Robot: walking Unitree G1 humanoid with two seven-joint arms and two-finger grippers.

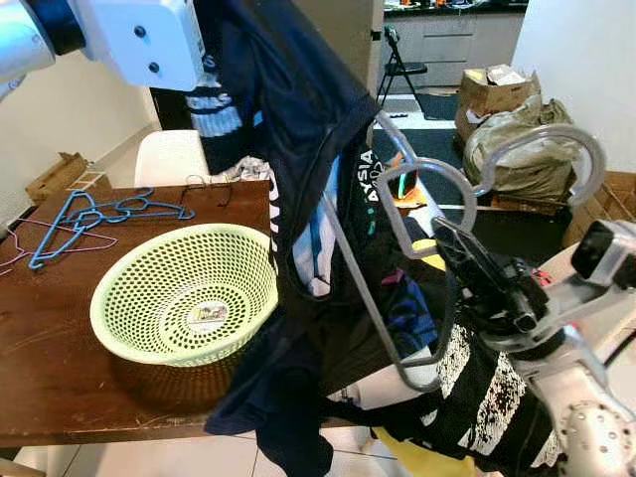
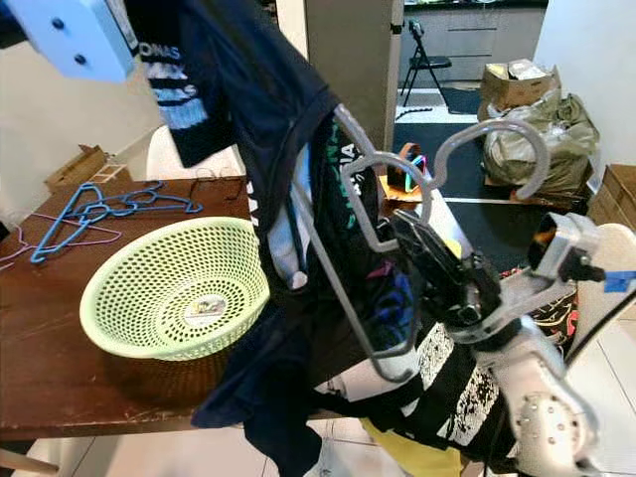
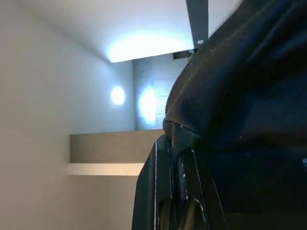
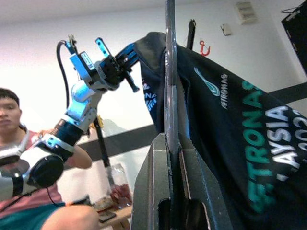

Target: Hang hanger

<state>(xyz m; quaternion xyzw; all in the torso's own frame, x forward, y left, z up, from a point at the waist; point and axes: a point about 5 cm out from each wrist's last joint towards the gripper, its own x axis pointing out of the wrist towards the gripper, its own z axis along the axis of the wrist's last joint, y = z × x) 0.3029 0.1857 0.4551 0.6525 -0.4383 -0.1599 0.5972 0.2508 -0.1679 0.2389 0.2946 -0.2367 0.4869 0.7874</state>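
Right gripper [image 1: 467, 260] clamped on grey hanger [image 1: 397, 248], bar pinched between jaws. Left gripper [image 4: 125, 60] pinching dark shirt [image 1: 298, 119] collar, raised above hanger. Risk: shirt slipping off one shoulder if fabric snags on hook.

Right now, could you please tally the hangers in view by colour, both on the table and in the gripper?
Silver hanger, shut in the right gripper with the dark shirt on it: 1
Blue hangers, tangled on the wooden table: at least 2, exact number unclear
Pink hanger, at the table's edge: 1
Total: at least 4
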